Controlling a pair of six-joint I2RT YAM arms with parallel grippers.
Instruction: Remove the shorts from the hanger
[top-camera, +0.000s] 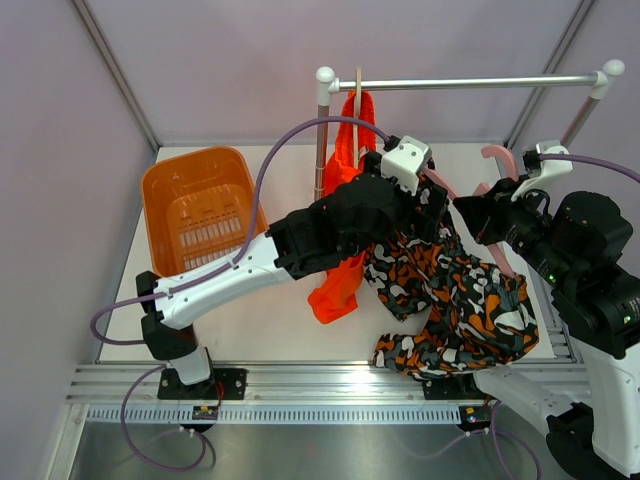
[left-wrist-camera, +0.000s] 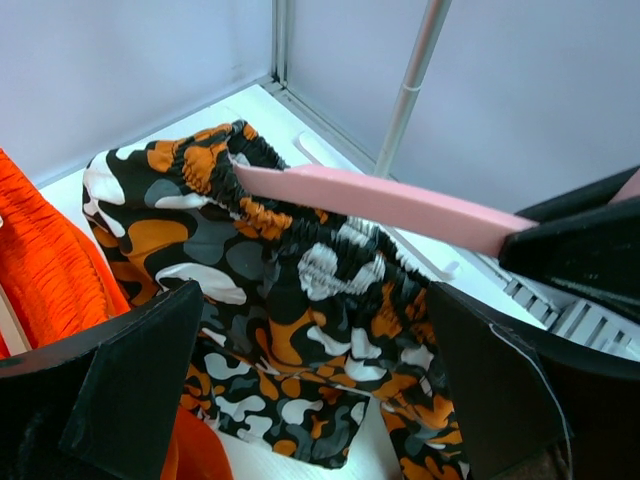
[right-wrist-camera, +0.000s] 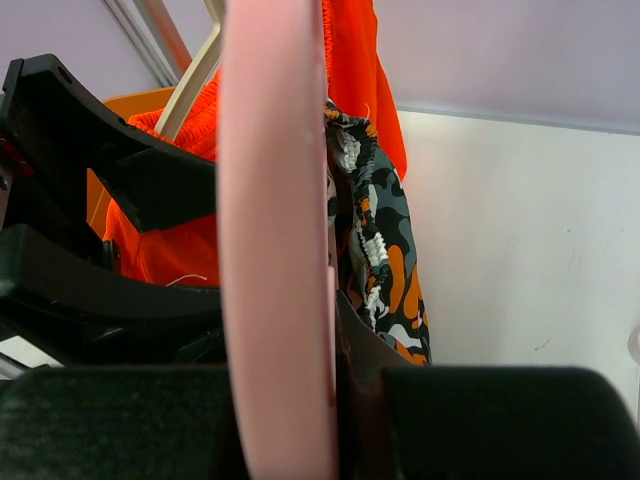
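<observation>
The camouflage shorts (top-camera: 455, 295) hang by their waistband on a pink hanger (top-camera: 497, 158) and trail onto the table. My right gripper (top-camera: 474, 218) is shut on the hanger's arm; in the right wrist view the pink hanger (right-wrist-camera: 275, 230) fills the space between its jaws (right-wrist-camera: 290, 400). My left gripper (top-camera: 432, 212) is open just above the waistband. In the left wrist view its fingers (left-wrist-camera: 140, 385) stand wide apart with the camouflage shorts (left-wrist-camera: 300, 300) between and below them, under the pink hanger (left-wrist-camera: 380, 200). The plain orange shorts (top-camera: 340, 285) hang on a wooden hanger (top-camera: 357, 100).
A metal rail (top-camera: 470, 83) on two posts crosses the back of the table. An orange basket (top-camera: 200, 205) stands at the back left. The left arm (top-camera: 250, 265) stretches diagonally across the white table (top-camera: 270, 320). Grey walls enclose the cell.
</observation>
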